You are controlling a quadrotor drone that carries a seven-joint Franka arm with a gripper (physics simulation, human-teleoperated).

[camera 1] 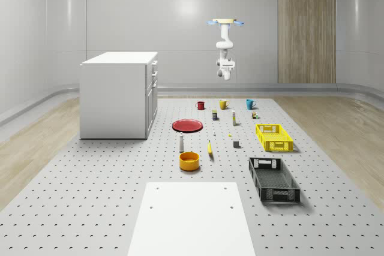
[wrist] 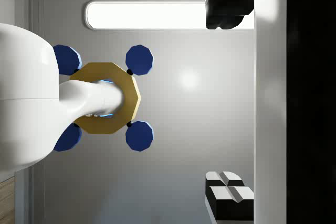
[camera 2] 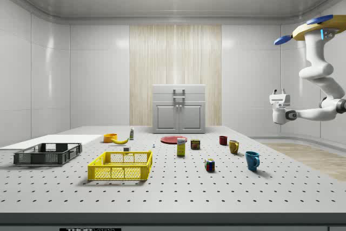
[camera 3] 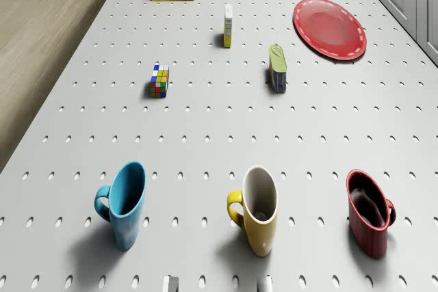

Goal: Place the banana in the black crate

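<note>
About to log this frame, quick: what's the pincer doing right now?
Pincer: open, holding nothing, high in the air beyond the mugs.

We see the yellow-bodied, blue-rotored quadrotor drone [camera 1: 225, 22] hovering high in the air. Its white seven-joint arm [camera 2: 323, 82] hangs folded beneath. The white two-finger gripper [camera 2: 279, 94] points upward, black-padded fingers [wrist: 228, 192] spread wide apart.

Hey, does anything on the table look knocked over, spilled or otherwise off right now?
Mostly tidy. One oddity: a small can beside the red plate leans in the drone view, though perspective may explain that. The three mugs, blue, yellow and red, stand upright.
</note>
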